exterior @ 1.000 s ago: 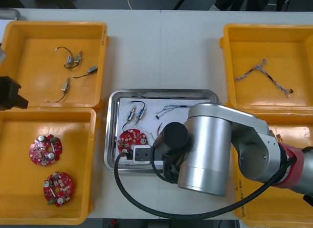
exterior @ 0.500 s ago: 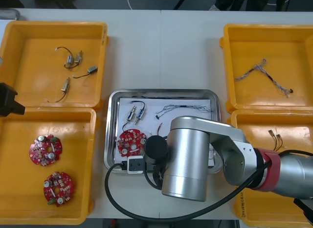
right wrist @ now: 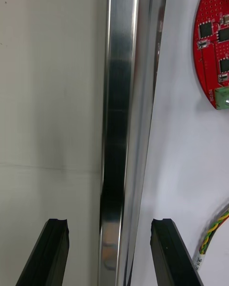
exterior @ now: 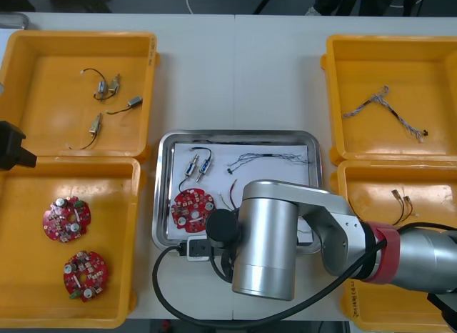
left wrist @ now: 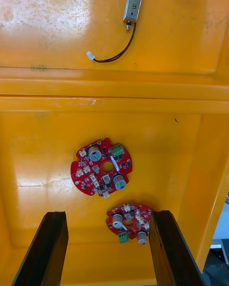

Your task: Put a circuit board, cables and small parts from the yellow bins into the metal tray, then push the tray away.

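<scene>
The metal tray point(exterior: 235, 136) sits mid-table, white inside, holding a round red circuit board point(exterior: 191, 208), small metal parts point(exterior: 198, 163) and a twisted blue and white cable point(exterior: 268, 158). My right arm covers the tray's near edge. In the right wrist view my right gripper point(right wrist: 112, 252) is open, its fingers point(right wrist: 53, 252) straddling the tray's shiny rim point(right wrist: 126, 123); the red board point(right wrist: 214, 28) and a yellow and green cable point(right wrist: 215, 229) lie inside the tray. My left gripper point(left wrist: 107, 248) hangs open above two red boards point(left wrist: 101, 167) in the near left bin.
Two yellow bins stand on each side. The far left bin point(exterior: 78, 41) holds several small metal parts point(exterior: 107, 86), one point(left wrist: 132, 5) with a black lead. The far right bin point(exterior: 393, 46) holds a twisted cable point(exterior: 385, 108). The near right bin point(exterior: 344, 177) holds cables point(exterior: 403, 201).
My right arm has swung toward the table's near edge and to the left, bringing its wrist down to the tray's near rim. The left arm shifted slightly at first and then stayed.
</scene>
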{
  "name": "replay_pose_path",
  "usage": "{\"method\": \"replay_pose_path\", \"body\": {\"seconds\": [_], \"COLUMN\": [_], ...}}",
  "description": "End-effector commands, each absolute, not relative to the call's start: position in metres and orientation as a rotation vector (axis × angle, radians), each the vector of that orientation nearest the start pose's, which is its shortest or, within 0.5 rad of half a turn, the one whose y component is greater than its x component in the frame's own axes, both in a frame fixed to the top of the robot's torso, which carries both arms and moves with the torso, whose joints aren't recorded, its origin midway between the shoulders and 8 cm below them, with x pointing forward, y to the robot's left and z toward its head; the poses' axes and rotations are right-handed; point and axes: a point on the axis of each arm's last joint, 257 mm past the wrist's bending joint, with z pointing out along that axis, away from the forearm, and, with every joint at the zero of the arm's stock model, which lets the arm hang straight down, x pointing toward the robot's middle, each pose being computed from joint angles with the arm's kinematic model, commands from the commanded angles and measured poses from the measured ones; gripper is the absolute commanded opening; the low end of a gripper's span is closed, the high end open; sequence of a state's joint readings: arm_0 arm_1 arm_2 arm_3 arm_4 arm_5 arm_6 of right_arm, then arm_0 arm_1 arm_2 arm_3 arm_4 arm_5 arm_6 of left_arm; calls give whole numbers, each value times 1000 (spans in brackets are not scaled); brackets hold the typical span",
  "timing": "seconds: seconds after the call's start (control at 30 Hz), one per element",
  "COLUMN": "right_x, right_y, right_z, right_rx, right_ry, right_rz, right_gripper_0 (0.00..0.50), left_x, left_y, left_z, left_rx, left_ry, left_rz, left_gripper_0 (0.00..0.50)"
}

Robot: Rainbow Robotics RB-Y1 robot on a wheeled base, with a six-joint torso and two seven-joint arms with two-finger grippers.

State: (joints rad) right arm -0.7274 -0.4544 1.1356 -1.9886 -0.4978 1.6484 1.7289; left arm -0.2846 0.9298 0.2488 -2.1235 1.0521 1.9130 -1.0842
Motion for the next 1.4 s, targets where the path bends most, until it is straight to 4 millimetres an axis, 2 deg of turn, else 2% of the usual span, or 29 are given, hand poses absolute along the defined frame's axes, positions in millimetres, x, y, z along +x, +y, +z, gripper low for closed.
{"method": "replay_pose_path", "body": {"seconds": [0.03, 0.17, 0.43, 0.47, 0.5, 0.53, 0.57, 0.6, 0.63, 0.77, 0.97, 1.4], "right_x": [327, 332, 330, 330, 329, 329, 328, 328, 327, 326, 336, 375], "right_y": [0, 2, 4, 4, 5, 6, 6, 7, 7, 9, 9, 7], "right_z": [-322, -323, -323, -323, -322, -322, -321, -321, -320, -319, -314, -296], "right_rx": [-2009, -1992, -1982, -1981, -1979, -1977, -1975, -1973, -1973, -1966, -1938, -1883], "right_ry": [1943, 1942, 1953, 1953, 1953, 1953, 1954, 1953, 1952, 1952, 1938, 1893], "right_rz": [-303, -310, -295, -294, -291, -289, -288, -285, -283, -276, -311, -394], "right_gripper_0": [500, 500, 500, 448, 353, 294, 157, 47, 0, 0, 0, 0], "left_x": [378, 378, 378, 378, 378, 378, 378, 378, 378, 378, 378, 378], "left_y": [369, 369, 369, 369, 369, 369, 369, 369, 369, 369, 369, 369], "left_z": [-117, -117, -117, -117, -117, -117, -117, -117, -117, -117, -117, -117], "left_rx": [88, 88, 88, 88, 88, 88, 88, 88, 88, 88, 88, 88], "left_ry": [2693, 2693, 2693, 2693, 2693, 2693, 2693, 2693, 2693, 2693, 2693, 2693], "left_rz": [14, 14, 14, 14, 14, 14, 14, 14, 14, 14, 14, 14], "left_gripper_0": [500, 500, 500, 500, 500, 500, 500, 500, 500, 500, 500, 500]}}
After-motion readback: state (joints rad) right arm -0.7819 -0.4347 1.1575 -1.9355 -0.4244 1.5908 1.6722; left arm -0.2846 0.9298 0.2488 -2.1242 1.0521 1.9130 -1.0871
